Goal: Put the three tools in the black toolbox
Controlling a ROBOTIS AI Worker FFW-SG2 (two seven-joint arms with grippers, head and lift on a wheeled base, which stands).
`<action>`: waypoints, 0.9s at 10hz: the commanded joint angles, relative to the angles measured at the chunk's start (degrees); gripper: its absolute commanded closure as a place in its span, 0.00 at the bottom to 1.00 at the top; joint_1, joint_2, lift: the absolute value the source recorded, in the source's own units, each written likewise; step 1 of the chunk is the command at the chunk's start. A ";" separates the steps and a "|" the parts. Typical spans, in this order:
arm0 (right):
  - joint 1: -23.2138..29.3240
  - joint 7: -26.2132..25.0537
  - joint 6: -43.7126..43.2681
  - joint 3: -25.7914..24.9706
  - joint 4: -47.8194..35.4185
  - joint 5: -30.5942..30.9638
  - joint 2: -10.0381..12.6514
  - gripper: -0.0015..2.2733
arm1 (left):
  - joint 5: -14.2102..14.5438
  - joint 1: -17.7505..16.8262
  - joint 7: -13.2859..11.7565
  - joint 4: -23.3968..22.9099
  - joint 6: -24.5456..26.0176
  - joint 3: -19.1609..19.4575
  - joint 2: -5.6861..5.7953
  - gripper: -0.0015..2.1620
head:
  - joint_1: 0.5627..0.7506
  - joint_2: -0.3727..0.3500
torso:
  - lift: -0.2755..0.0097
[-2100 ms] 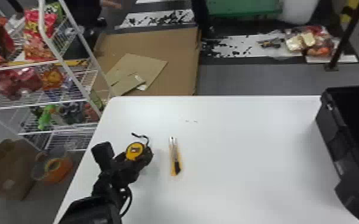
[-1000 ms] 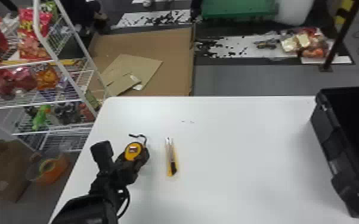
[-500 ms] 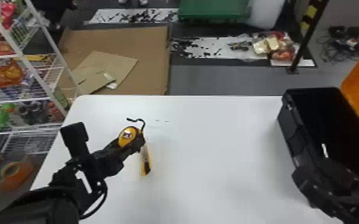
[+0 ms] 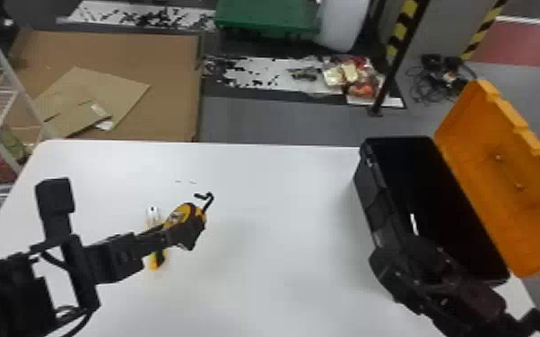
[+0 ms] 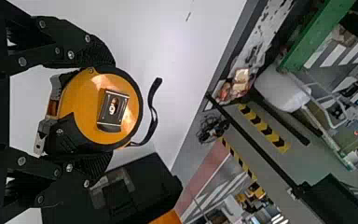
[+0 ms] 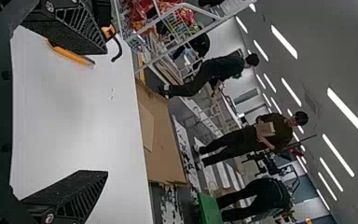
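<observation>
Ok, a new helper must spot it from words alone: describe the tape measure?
Face the white table and look over its left part, away from the black toolbox. There the left gripper holds the tape measure, yellow and black. It is rounded, with a black strap; the cutter lying nearby is slim and straight.

In the head view, a broad bare stretch of table [image 4: 282,201] gives passing room from mid-frame across to the toolbox [image 4: 374,197] at right. There the box's left wall stands in the way; above its opening, the upper part offers room from overhead, while the right gripper [image 4: 397,260] and its arm obstruct the lower part. The lid [image 4: 507,179] slants up along the right side, a barrier there. Left of centre, the left gripper [image 4: 186,235] and tape measure [image 4: 188,213] block the space over the cutter's [image 4: 159,259] middle.
</observation>
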 commanded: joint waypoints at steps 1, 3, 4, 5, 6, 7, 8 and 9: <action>-0.07 0.09 0.00 -0.07 0.12 -0.08 -0.01 0.04 | 2.72 -1.11 -1.62 -0.05 4.73 0.43 -0.09 0.86 | 0.70 0.35 | 0.77; -0.16 0.44 0.36 -0.24 0.30 -0.43 -0.10 0.04 | 3.69 -7.70 -8.48 1.71 21.15 2.97 0.18 0.86 | 0.70 0.27 | 0.77; -0.34 0.53 1.76 -0.33 0.30 -0.61 -0.27 0.04 | 4.74 -10.25 -11.11 3.29 21.15 4.38 0.44 0.86 | 0.70 0.24 | 0.77; -0.51 0.53 1.59 -0.33 0.39 -0.70 -0.27 0.04 | 4.66 -11.39 -12.25 3.64 21.15 4.64 0.53 0.86 | 0.70 0.24 | 0.77; -0.78 0.53 1.41 -0.33 0.65 -0.70 -0.36 0.04 | 4.74 -11.66 -13.66 3.73 21.15 4.64 0.70 0.86 | 0.70 0.25 | 0.77; -0.95 0.79 1.06 -0.33 0.83 -0.61 -0.45 0.04 | 4.83 -12.27 -15.59 4.08 21.15 4.82 0.70 0.86 | 0.70 0.25 | 0.77; -1.22 0.97 0.88 -0.33 1.09 -0.70 -0.71 0.04 | 4.92 -14.29 -19.29 5.84 21.15 5.26 0.79 0.86 | 0.70 0.25 | 0.77; -1.39 1.50 1.23 -0.33 1.18 -1.14 -1.15 0.04 | 5.10 -16.14 -21.75 7.42 21.15 5.96 0.70 0.86 | 0.70 0.25 | 0.77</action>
